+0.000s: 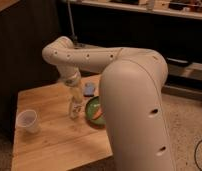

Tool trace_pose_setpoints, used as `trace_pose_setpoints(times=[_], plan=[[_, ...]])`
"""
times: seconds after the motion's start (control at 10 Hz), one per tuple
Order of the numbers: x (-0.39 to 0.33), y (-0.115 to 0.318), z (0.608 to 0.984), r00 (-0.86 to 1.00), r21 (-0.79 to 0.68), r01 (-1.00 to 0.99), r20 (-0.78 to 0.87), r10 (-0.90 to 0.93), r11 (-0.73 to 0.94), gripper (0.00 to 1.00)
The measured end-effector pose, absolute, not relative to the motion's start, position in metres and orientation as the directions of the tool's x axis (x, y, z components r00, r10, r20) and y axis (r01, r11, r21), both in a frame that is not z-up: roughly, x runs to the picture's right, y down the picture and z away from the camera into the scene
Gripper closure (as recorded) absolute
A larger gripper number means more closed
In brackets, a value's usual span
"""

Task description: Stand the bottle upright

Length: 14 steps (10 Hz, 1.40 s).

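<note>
The bottle (74,106) is small, slim and clear, and stands upright on the wooden table (54,145) near its middle. My gripper (70,84) points straight down from the cream arm and sits right over the bottle's top, hiding the cap. The arm's large forearm fills the right half of the view and hides the table's right side.
A translucent white cup (27,120) stands near the table's left edge. A green bowl (94,111) with something orange in it sits just right of the bottle. A small blue object (89,89) lies behind the bowl. Dark furniture stands behind and left of the table.
</note>
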<state>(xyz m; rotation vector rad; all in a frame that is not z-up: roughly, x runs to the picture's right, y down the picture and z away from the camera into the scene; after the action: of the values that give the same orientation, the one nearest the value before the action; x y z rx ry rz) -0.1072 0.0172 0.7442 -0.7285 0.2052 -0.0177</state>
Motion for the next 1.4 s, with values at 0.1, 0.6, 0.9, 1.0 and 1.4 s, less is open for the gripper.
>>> trace_pose_setpoints(times=[0.1,0.6,0.9,1.0,1.4], plan=[[-0.107,0.017,0.743,0.979,-0.662,-0.055,-0.181,-0.089,0.747,0.69],[-0.108,0.016,0.741,0.979,-0.661,-0.053,-0.183,-0.092,0.749,0.41],[-0.113,0.017,0.739,0.983,-0.667,-0.058,-0.167,-0.073,0.743,0.41],[-0.114,0.017,0.739,0.987,-0.674,-0.059,-0.152,-0.060,0.736,0.41],[-0.105,0.016,0.741,0.986,-0.722,-0.149,-0.052,0.161,0.676,0.28]])
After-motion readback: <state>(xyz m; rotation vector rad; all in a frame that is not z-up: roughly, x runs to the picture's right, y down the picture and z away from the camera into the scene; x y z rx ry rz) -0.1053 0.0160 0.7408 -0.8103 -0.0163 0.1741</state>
